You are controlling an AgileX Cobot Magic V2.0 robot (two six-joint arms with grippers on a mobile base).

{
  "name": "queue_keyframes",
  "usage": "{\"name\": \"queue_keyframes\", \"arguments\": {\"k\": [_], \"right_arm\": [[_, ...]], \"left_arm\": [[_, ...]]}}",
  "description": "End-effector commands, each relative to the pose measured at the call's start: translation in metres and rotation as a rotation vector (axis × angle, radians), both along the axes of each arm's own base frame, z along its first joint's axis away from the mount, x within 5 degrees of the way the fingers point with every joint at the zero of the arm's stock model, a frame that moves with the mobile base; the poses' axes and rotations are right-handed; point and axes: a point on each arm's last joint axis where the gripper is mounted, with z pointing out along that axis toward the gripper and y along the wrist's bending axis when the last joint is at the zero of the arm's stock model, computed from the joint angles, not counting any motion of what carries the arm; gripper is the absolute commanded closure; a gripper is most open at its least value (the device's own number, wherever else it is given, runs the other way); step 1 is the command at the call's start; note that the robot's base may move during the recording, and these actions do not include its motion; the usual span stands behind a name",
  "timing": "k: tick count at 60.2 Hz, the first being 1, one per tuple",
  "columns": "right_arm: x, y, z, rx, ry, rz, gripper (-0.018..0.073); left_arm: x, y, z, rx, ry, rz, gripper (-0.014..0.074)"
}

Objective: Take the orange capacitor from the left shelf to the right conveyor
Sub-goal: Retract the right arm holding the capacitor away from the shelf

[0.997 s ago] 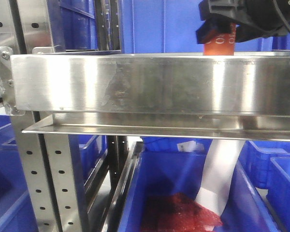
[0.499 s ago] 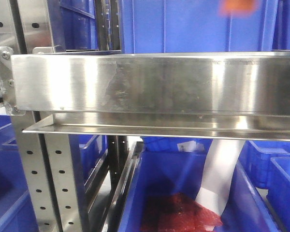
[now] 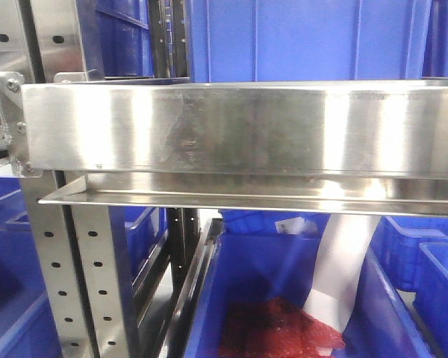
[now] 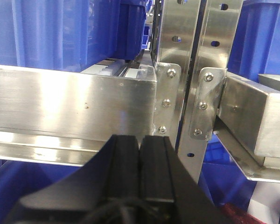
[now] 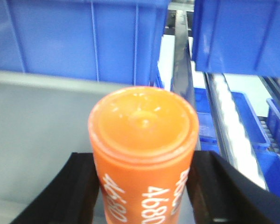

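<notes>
Steel fills your front view: the left shelf (image 3: 209,195) spans the frame, its wide shiny front rail (image 3: 231,130) running edge to edge, with a large blue bin (image 3: 321,37) standing behind and above it. Below the rail an open lower bin (image 3: 261,268) holds a white sheet (image 3: 343,261) leaning against its right side and crumpled red material (image 3: 276,328) on its floor. The perforated uprights (image 3: 56,261) stand at the left. From your left wrist camera, that same kind of rail sits squarely ahead of the left gripper (image 4: 140,144), and two bolted brackets (image 4: 165,100) on the uprights stand just right of it. That gripper's black jaws are pressed flat together with nothing between them. On your right wrist camera, the right gripper (image 5: 144,186) has its fingers (image 5: 81,186) closed against both sides of the orange capacitor (image 5: 143,121). The capacitor stands upright in that grip, flat top toward the camera, white "4680" visible on its side. Behind it are more blue bins (image 5: 84,37), a grey steel surface (image 5: 32,126) at lower left and a roller track (image 5: 228,112) to the right.
</notes>
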Motion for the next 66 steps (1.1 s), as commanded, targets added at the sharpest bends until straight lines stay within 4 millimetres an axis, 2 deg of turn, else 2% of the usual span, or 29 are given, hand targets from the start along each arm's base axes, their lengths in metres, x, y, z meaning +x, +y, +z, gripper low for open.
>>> {"name": "queue_keyframes", "arguments": {"k": [1, 15, 28, 42, 66], "right_arm": [[-0.02, -0.001, 0.008, -0.006, -0.133, -0.002, 0.0496], [-0.066, -0.004, -0.009, -0.001, -0.23, -0.005, 0.0496], [-0.095, -0.003, -0.011, 0.018, -0.295, 0.054, 0.0496], [-0.107, -0.003, -0.01, 0.044, -0.353, 0.168, 0.0496], [-0.108, -0.002, -0.009, 0.05, -0.357, 0.194, 0.0496]], "left_arm": [[-0.002, 0.0, 0.009, -0.009, -0.103, -0.005, 0.0701], [-0.002, 0.0, 0.009, -0.009, -0.103, -0.005, 0.0701], [-0.002, 0.0, 0.009, -0.009, -0.103, -0.005, 0.0701], [-0.002, 0.0, 0.009, -0.009, -0.103, -0.005, 0.0701], [-0.002, 0.0, 0.009, -0.009, -0.103, -0.005, 0.0701]]}}
